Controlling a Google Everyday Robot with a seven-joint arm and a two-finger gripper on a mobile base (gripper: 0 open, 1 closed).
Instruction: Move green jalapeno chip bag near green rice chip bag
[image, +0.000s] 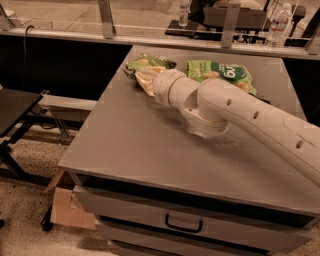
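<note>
The green jalapeno chip bag (146, 63), small, wrinkly and light green, lies near the far left of the grey table top (125, 135). The green rice chip bag (220, 73), larger and flat with a dark green round logo, lies just to its right, a short gap between them. My gripper (143, 76) reaches in from the right on the thick white arm (235, 107) and sits at the near edge of the jalapeno bag, partly covering it. Its tan fingers (145, 84) are closing on the bag's front edge.
The table is a grey cabinet with a drawer and handle (183, 224) at the front. A rail with water bottles (278, 19) runs behind it. A black bench (15, 107) stands to the left, and a cardboard box (67, 207) lies on the floor.
</note>
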